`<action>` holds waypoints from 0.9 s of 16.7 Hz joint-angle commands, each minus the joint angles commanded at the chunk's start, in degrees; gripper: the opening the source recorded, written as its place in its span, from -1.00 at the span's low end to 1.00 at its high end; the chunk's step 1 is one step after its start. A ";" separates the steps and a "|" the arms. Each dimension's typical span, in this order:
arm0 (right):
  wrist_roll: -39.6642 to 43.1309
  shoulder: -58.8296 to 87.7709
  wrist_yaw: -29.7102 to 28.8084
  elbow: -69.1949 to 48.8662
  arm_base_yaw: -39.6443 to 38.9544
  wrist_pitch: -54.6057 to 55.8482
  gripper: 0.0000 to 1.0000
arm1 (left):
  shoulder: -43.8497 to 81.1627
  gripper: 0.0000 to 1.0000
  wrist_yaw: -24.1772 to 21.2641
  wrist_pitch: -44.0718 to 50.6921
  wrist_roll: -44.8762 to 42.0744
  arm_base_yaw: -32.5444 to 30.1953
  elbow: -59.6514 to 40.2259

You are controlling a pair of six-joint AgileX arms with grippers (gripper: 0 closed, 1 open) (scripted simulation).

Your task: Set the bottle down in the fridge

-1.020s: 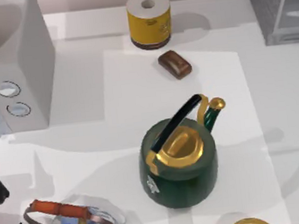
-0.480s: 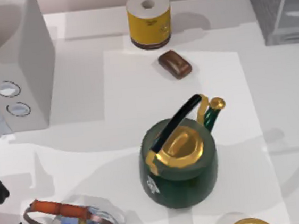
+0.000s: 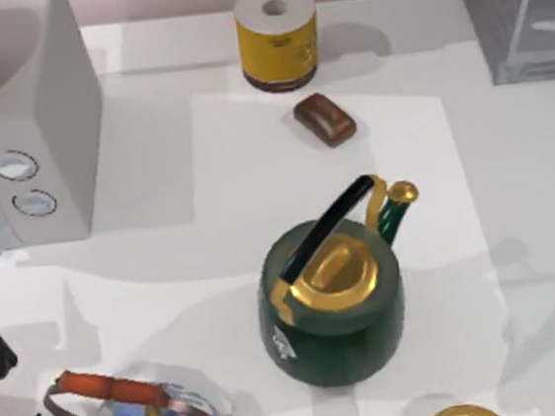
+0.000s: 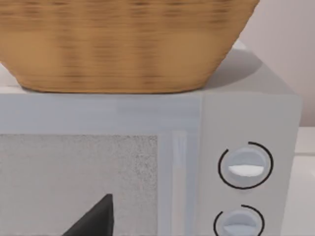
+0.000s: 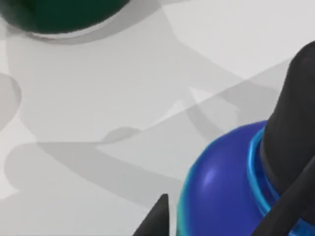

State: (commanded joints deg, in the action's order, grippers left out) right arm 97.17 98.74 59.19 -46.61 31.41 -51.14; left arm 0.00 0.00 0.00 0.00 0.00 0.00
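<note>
Your right gripper [image 5: 216,221] has its dark fingers [image 5: 290,123] closed around the blue bottle [image 5: 221,196], above the white table [image 5: 98,98]; you cannot tell the bottle's axis. The fridge [image 3: 520,9] stands far right.

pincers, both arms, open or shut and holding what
Left pincer: cannot be told, facing the microwave.
Right pincer: by the blue bottle; grip cannot be told.

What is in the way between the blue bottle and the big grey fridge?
Nothing visible. The round blue bottle sits at the right gripper; the white table up to the grey glass-panelled fridge looks bare. The dark green kettle stands aside, mid-table.
</note>
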 joint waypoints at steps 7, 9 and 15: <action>-36.92 -37.24 -23.18 16.39 -17.37 18.21 -0.98 | 0.00 1.00 0.00 0.00 0.00 0.00 0.00; -50.40 -50.93 -30.73 21.95 -21.64 25.01 -0.98 | 0.00 1.00 0.00 0.00 0.00 0.00 0.00; -83.70 -85.13 -50.03 37.70 -29.31 42.79 -0.98 | 0.00 1.00 0.00 0.00 0.00 0.00 0.00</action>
State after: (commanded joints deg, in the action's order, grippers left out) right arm 13.47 13.61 9.16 -8.91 2.10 -8.36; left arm 0.00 0.00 0.00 0.00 0.00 0.00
